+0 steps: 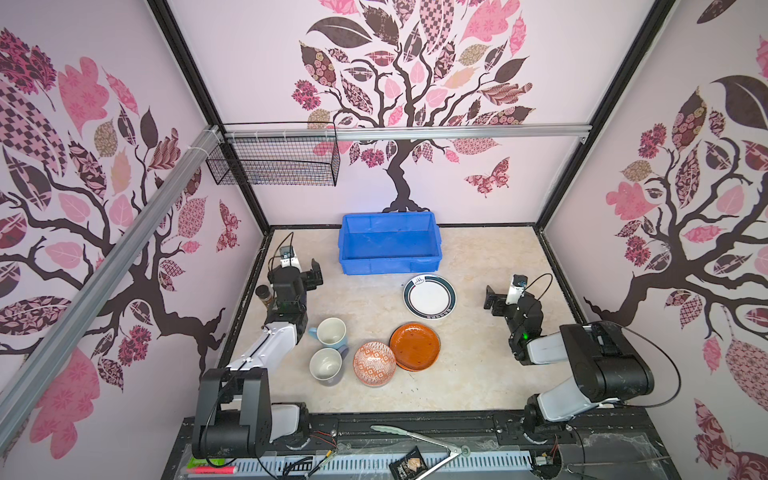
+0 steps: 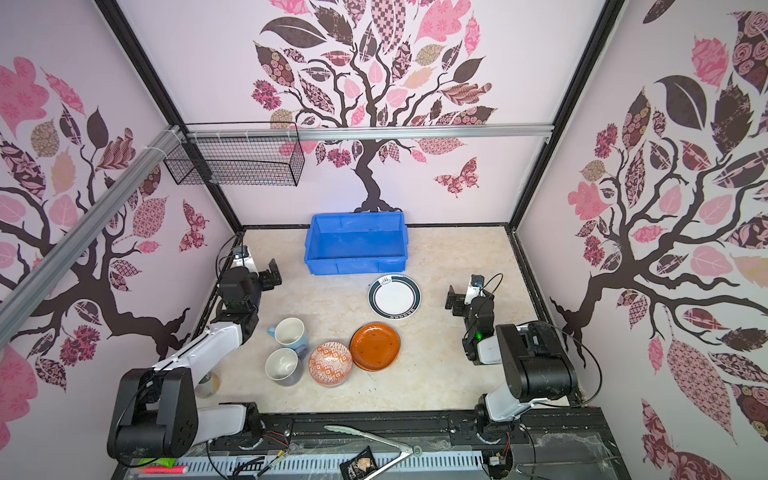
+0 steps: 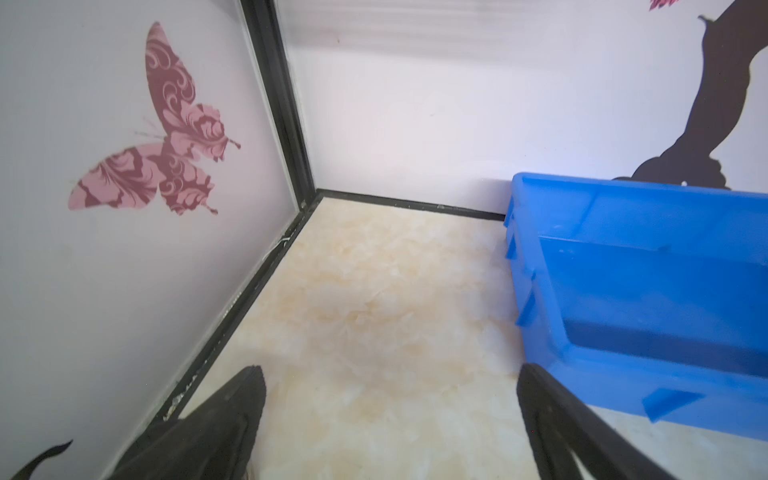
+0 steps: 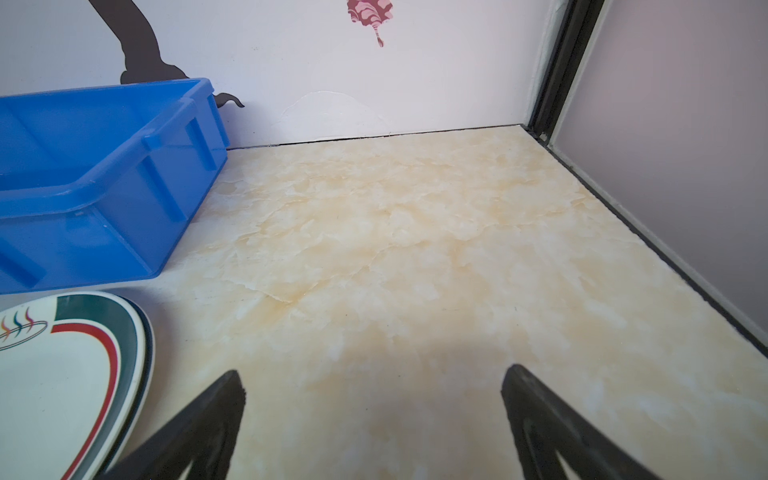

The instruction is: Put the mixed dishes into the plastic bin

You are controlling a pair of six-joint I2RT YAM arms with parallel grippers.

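Note:
The blue plastic bin [image 1: 389, 243] [image 2: 356, 243] stands empty against the back wall, and its rim [image 3: 615, 195] [image 4: 108, 166] shows in both wrist views. In front of it lie a white plate with a dark-green rim [image 1: 429, 296] [image 2: 394, 297] [image 4: 62, 374], an orange plate [image 1: 414, 346] [image 2: 375, 347], a patterned bowl [image 1: 374, 363] [image 2: 330, 363] and two pale-blue mugs [image 1: 331, 332] [image 1: 326, 364]. My left gripper [image 1: 314, 274] [image 3: 390, 374] hangs open left of the bin. My right gripper [image 1: 492, 300] [image 4: 372, 378] is open right of the white plate. Both hold nothing.
A small dark-lidded jar [image 1: 263, 295] stands by the left wall behind my left arm. A black wire basket [image 1: 276, 160] hangs from the rail at the back left. Tongs [image 1: 419, 442] and a pink marker [image 1: 212, 469] lie on the front ledge.

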